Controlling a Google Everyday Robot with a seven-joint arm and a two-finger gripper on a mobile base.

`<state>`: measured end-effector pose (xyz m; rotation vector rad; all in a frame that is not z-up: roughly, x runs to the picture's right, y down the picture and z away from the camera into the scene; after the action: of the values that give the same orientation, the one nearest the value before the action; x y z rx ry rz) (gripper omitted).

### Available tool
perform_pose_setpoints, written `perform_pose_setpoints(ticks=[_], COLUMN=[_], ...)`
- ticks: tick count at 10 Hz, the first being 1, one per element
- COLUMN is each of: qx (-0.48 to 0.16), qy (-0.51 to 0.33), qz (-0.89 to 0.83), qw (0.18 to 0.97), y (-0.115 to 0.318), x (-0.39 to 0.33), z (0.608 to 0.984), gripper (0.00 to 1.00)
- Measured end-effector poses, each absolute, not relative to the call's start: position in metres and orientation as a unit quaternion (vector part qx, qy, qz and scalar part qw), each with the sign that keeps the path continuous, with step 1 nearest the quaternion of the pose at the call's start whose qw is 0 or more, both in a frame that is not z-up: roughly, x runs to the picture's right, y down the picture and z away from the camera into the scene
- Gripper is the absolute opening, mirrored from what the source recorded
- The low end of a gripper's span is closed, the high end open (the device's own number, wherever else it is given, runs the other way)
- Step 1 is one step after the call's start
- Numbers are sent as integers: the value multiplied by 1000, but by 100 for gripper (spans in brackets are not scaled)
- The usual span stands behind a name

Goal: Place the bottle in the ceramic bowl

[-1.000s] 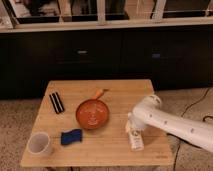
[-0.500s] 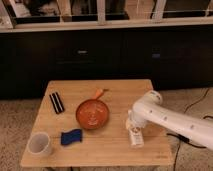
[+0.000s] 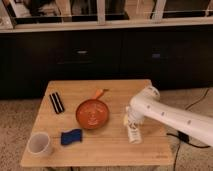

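Note:
The bottle (image 3: 133,133), small and white with a dark-and-tan label, lies on the wooden table (image 3: 115,90) to the right of the bowl. The ceramic bowl (image 3: 92,114) is a round, shallow orange-red dish with a short orange handle (image 3: 99,93), standing at the table's middle with nothing in it. My gripper (image 3: 128,120) hangs from the white arm (image 3: 165,115), which reaches in from the right. It is right over the upper end of the bottle and hides that end. I cannot tell whether it touches the bottle.
A white cup (image 3: 40,144) stands at the front left corner. A blue sponge (image 3: 71,136) lies in front of the bowl. A black oblong object (image 3: 56,102) lies at the left. Dark cabinets stand behind the table.
The arm's bend has risen slightly and the gripper has risen a little and opened partway. The bottle has shifted slightly toward the back of the table; the bowl and other things have hardly moved.

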<state>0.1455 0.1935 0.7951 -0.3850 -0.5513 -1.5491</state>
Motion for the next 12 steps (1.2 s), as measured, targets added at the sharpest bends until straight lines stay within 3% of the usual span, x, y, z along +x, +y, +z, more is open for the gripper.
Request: perform_pose_setpoints(ticks=[12], qx=[-148], qy=[-249], qz=[-723], qw=[627], y=[149], x=[92], z=[785], gripper=[28])
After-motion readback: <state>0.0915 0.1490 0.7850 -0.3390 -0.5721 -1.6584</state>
